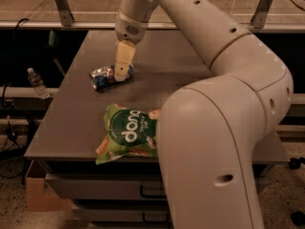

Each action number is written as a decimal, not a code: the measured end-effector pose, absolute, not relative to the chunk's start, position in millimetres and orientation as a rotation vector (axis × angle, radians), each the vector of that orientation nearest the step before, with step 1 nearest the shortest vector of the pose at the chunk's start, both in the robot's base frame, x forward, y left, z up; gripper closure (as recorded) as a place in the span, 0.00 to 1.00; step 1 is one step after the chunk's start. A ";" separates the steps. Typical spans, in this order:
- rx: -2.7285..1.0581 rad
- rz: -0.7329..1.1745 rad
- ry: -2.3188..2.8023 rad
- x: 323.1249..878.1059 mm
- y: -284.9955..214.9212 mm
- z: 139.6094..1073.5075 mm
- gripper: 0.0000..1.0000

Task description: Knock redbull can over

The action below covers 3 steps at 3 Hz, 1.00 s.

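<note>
The redbull can point(102, 77), blue and silver, lies on its side on the grey table point(190, 66), left of the middle. My gripper point(122, 74) hangs down from the arm directly at the can's right end, touching or almost touching it. The can's silver top points left.
A green chip bag point(126, 133) lies near the table's front edge. My arm's big white links point(214, 142) fill the right foreground. A water bottle point(36, 83) stands off the table to the left. Drawers point(105, 190) sit under the table, and a cardboard box point(38, 194) on the floor.
</note>
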State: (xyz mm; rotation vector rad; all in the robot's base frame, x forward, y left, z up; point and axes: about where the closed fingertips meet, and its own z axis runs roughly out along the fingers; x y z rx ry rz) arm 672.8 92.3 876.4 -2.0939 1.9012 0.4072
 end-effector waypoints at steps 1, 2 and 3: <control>-1.992 0.460 1.925 665.5 77.0 874.5 0.00; -1.796 0.540 1.911 652.6 44.5 881.2 0.00; -1.572 0.603 1.796 649.3 8.5 903.3 0.00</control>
